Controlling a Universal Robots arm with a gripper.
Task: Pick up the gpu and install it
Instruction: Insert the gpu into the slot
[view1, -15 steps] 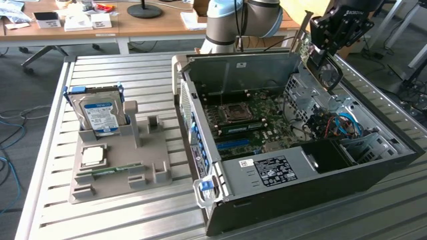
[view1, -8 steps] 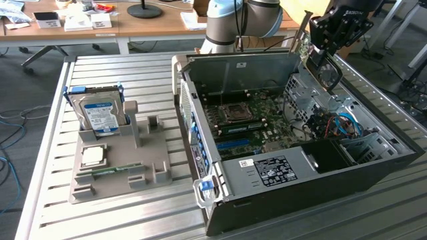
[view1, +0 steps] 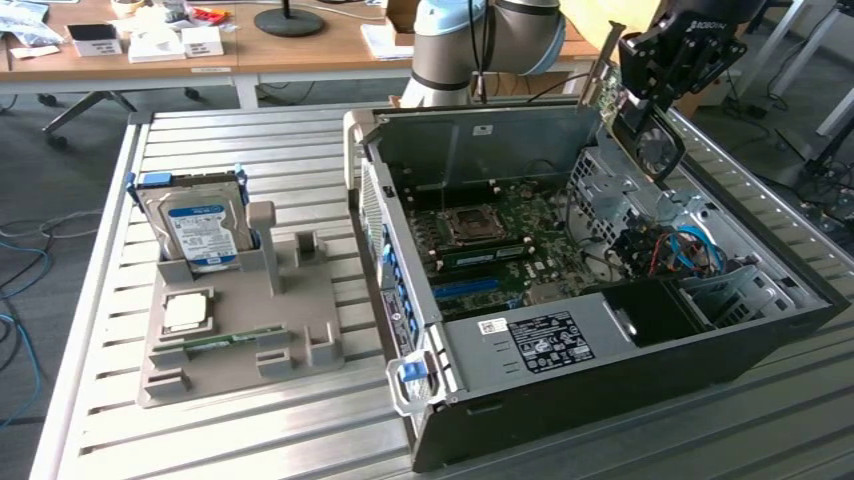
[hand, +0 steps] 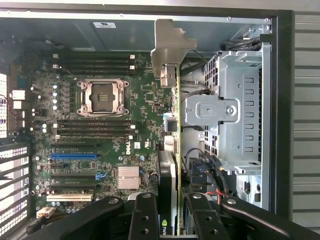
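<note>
The gpu (view1: 605, 80) hangs edge-down above the far side of the open computer case (view1: 587, 400), its silvery bracket pointing up. My gripper (view1: 638, 62) is shut on it from above. In the wrist view the gpu (hand: 173, 125) stands edge-on between my two black fingers (hand: 145, 217), with my gripper (hand: 172, 216) clamped on its dark body and the metal bracket (hand: 170, 47) at the far end. Below it lies the green motherboard (hand: 145, 95) with its expansion slots (hand: 72, 156). The card is clear of the board.
A grey fixture (view1: 240, 330) on the exterior view's left holds a silver hard drive (view1: 200, 225), a processor (view1: 184, 312) and a memory stick (view1: 220, 345). Inside the case are an empty CPU socket (hand: 104, 96), a metal drive cage (hand: 235, 115) and loose cables (view1: 674, 250).
</note>
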